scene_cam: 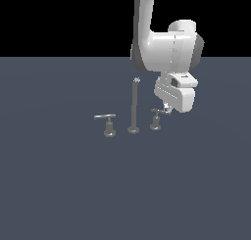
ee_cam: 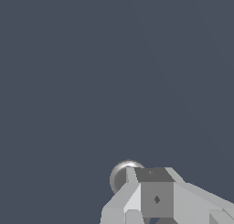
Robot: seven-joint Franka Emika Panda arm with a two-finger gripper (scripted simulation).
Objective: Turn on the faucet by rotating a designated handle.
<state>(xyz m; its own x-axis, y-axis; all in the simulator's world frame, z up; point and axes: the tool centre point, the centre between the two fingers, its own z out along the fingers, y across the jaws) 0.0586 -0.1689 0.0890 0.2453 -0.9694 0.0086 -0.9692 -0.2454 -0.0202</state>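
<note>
In the wrist view the gripper [ee_cam: 157, 198] fills the lower edge, cut off by the frame; only pale and grey blocky faces of it show, and the fingertips cannot be made out. Just behind those blocks a round, shiny grey metal shape peeks out, most of it covered by the gripper; it is likely part of the handle [ee_cam: 119, 176], though which part cannot be told. The rest of that view is bare dark floor [ee_cam: 91, 72].

In the exterior view the floor [scene_cam: 59, 185] lies nearest, with nothing on it in the foreground. Farther back stands the faucet [scene_cam: 133, 107] in three pieces in a row: the second handle [scene_cam: 108, 122] with the longer crossbar on the exterior view's left, the tall thin spout in the middle, and the handle [scene_cam: 157, 117] on the exterior view's right. The gripper [scene_cam: 166, 108] comes down from the white arm [scene_cam: 162, 48] onto the right end of that handle's short crossbar. The bulky hand body hides the fingers, so whether the jaws are parted or closed, and whether they clasp the crossbar or only touch it, cannot be told. The crossbar's right end vanishes behind the gripper; its post and base stay visible below. The arm's upper link runs out of the frame at the top.
</note>
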